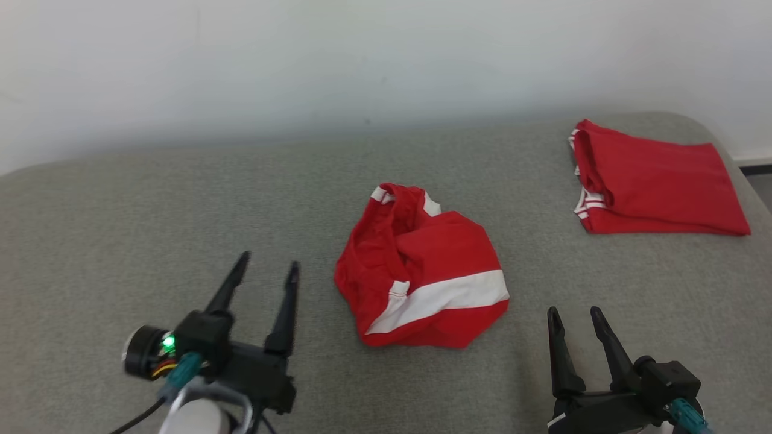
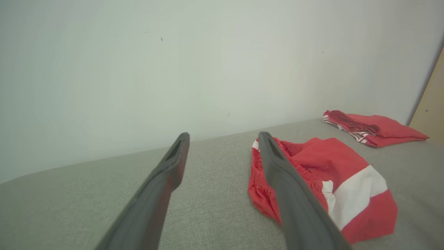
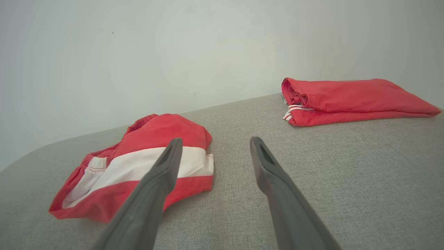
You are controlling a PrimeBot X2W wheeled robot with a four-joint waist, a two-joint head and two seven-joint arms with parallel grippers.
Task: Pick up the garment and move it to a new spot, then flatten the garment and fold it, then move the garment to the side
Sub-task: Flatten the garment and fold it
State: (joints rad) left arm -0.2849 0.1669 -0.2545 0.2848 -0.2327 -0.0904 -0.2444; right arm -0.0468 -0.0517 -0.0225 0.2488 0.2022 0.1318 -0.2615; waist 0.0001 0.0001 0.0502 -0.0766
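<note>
A crumpled red garment (image 1: 422,268) with a broad white stripe lies bunched in the middle of the grey padded surface (image 1: 151,199). It also appears as a garment (image 2: 333,180) to the right of my left fingers and as a garment (image 3: 145,159) to the left of my right fingers. My left gripper (image 1: 267,260) hovers open to the garment's left, apart from it. My right gripper (image 1: 575,313) stands open near the front edge, to the garment's lower right, holding nothing. The left gripper (image 2: 222,137) and right gripper (image 3: 215,140) both show wide gaps with only bare cloth surface between the fingers.
A second red garment (image 1: 651,184), folded flat with white trim, rests at the back right near the surface's rounded corner. A pale wall (image 1: 362,60) runs right behind the surface. A strip of floor (image 1: 761,181) shows past the right edge.
</note>
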